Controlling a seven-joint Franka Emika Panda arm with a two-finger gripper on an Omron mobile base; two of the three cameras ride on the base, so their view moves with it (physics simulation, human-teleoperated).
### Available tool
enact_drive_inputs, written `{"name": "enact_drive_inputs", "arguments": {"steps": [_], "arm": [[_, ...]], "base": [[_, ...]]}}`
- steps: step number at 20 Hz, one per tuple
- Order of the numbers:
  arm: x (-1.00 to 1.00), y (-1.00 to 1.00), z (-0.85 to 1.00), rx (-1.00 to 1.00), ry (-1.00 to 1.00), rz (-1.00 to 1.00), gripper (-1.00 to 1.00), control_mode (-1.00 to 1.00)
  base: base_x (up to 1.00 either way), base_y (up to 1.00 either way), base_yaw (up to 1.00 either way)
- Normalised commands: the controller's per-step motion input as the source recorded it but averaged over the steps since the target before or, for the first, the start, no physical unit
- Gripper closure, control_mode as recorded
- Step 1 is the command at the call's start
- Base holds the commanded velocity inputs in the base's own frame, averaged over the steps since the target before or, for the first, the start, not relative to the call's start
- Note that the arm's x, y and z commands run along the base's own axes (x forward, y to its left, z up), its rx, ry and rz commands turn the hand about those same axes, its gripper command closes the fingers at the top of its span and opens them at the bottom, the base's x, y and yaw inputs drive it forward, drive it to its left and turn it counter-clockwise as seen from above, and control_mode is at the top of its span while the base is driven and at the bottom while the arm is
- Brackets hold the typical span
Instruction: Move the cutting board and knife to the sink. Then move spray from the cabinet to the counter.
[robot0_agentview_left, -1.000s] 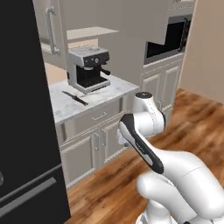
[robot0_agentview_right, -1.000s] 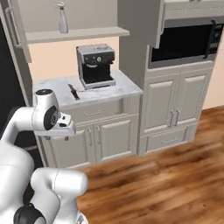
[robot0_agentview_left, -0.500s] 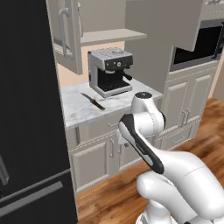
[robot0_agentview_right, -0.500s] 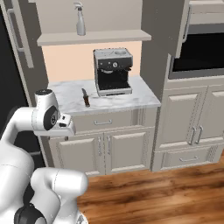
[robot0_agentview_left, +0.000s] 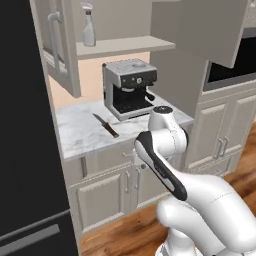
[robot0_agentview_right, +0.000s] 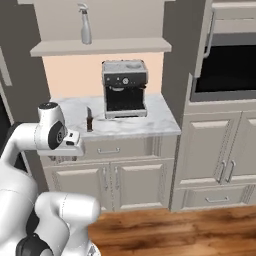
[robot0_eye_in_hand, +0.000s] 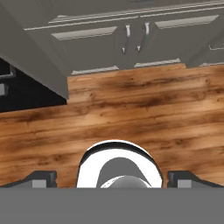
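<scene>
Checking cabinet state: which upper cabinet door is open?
The cabinet above the counter: both doors swung out, exposing the shelf with the spray. The panelled lower doors are all shut.

Even, soft rendered light, moderately bright, with no glare. Faint shading lies under the shelf (robot0_agentview_right: 100, 47) and beside the black fridge (robot0_agentview_left: 25, 150). Both base views look slightly soft and low-resolution; the floor (robot0_eye_in_hand: 131, 109) grain is blurred.
</scene>
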Motion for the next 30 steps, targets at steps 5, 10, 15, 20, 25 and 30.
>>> {"name": "enact_drive_inputs", "arguments": {"steps": [5, 10, 15, 20, 25, 30], "arm": [[0.00, 0.00, 0.00, 0.00, 0.00, 0.00, -1.00, 1.00], [0.00, 0.00, 0.00, 0.00, 0.00, 0.00, -1.00, 1.00], [0.00, 0.00, 0.00, 0.00, 0.00, 0.00, -1.00, 1.00], [0.00, 0.00, 0.00, 0.00, 0.00, 0.00, -1.00, 1.00], [0.00, 0.00, 0.00, 0.00, 0.00, 0.00, -1.00, 1.00], [0.00, 0.00, 0.00, 0.00, 0.00, 0.00, -1.00, 1.00]], "base": [[0.62, -0.35, 0.23], [0.61, -0.32, 0.25], [0.62, -0.29, 0.25], [0.71, -0.21, 0.23], [0.70, -0.16, 0.15], [0.35, -0.05, 0.07]]}}
